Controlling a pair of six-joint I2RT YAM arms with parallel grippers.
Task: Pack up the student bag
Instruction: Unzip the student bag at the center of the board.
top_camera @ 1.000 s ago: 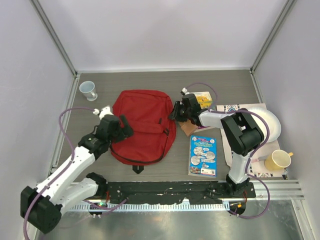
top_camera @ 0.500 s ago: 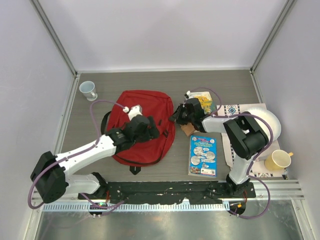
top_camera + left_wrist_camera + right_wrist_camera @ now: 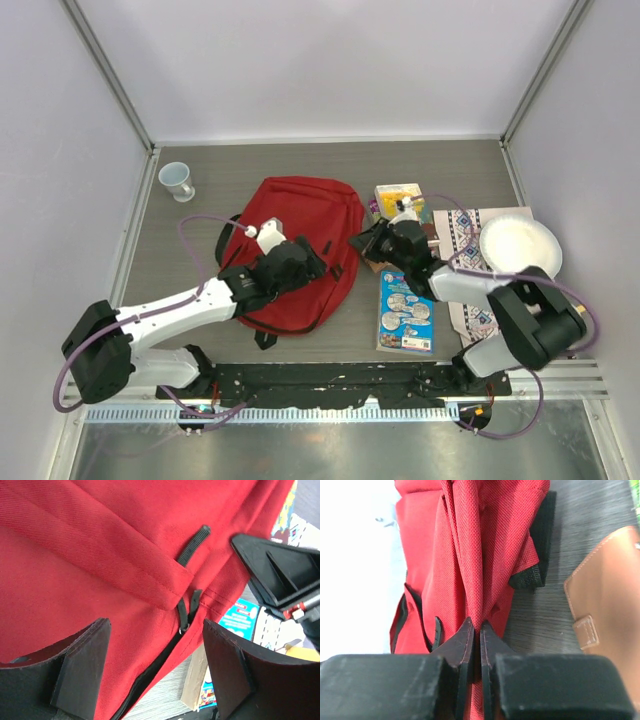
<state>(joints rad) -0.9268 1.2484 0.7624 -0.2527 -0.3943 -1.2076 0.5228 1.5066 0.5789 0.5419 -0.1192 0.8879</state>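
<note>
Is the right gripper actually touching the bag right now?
Touching. The right wrist view shows the right gripper shut on a fold of the bag, fabric pinched between its jaws.

We look down on a grey, wood-grained tabletop [image 3: 300,160] boxed in on three sides by plain pale walls: a back wall [image 3: 320,60], a left wall [image 3: 50,200] and a right wall [image 3: 605,130]. Slim metal struts [image 3: 110,75] climb the two far corners. Along the near edge we see a black plate [image 3: 340,380] on a silver rail [image 3: 588,380], then a brushed metal surface [image 3: 330,450]. The light is soft and even, and shadows on the wood are faint.
</note>
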